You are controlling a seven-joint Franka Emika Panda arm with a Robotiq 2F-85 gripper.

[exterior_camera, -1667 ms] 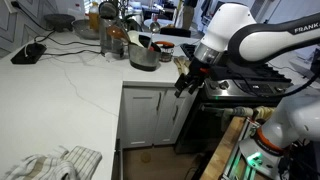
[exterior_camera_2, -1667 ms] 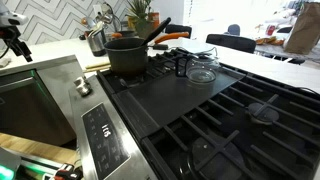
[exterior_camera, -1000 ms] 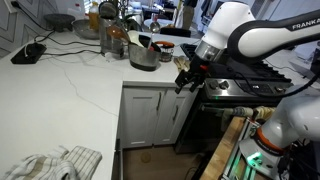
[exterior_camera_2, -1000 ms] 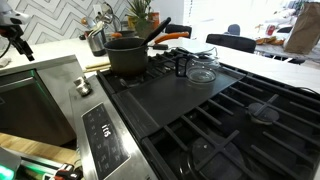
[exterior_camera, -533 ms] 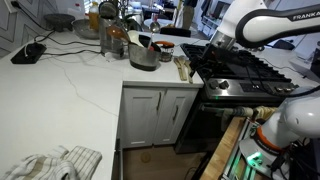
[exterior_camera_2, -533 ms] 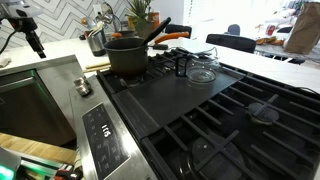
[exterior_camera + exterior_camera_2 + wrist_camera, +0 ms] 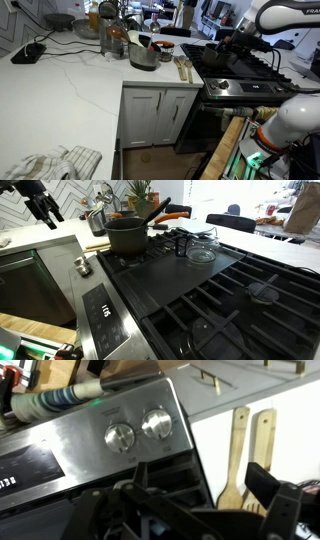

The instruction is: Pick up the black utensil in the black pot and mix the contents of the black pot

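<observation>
The black pot [image 7: 125, 237] stands on a burner of the stove at the end next to the counter. The black utensil [image 7: 157, 212] rests in it, its thin handle sticking out up and to the right. My gripper [image 7: 46, 207] hangs in the air to the left of the pot, apart from it. In an exterior view my gripper [image 7: 223, 44] is above the stove's counter-side edge. In the wrist view my gripper [image 7: 198, 476] has its fingers wide apart with nothing between them, over the stove's front grate.
Two pale wooden utensils [image 7: 250, 452] lie on the white counter [image 7: 70, 90] beside the stove; they also show in an exterior view [image 7: 182, 68]. Stove knobs [image 7: 138, 430] are on the steel front. A glass carafe stands on the flat griddle plate. A steel pot [image 7: 143, 55] and jars stand on the counter.
My arm has risen from the stove's front corner and swung over the cooktop. The gripper has moved right toward the pot. The pot and utensil have not moved.
</observation>
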